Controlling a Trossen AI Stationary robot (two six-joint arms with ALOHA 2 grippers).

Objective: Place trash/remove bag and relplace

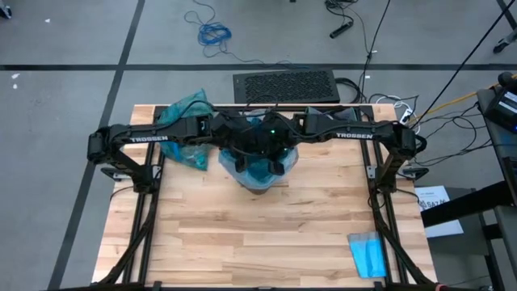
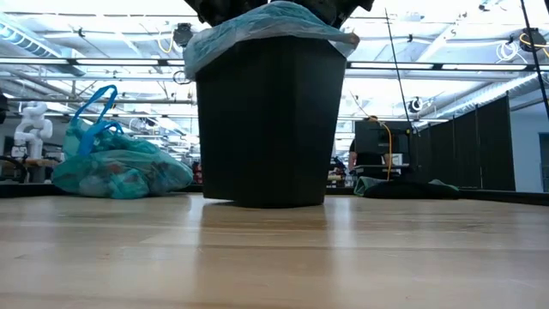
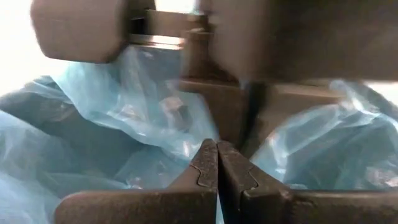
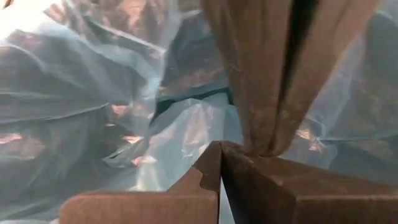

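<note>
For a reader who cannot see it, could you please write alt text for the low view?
A black trash bin stands on the wooden table, lined with a sky-blue bag folded over its rim, with dark robot parts just above. Beside it on the table lies a tied, filled teal-green bag; a workshop shows behind.

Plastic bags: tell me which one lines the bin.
The sky-blue bag, draped over the black bin rim. The darker teal bag sits full on the table beside it.

Full bag (image 1: pixel 184 129) left of bin (image 2: pixel 266 120) — both hands above.
</note>
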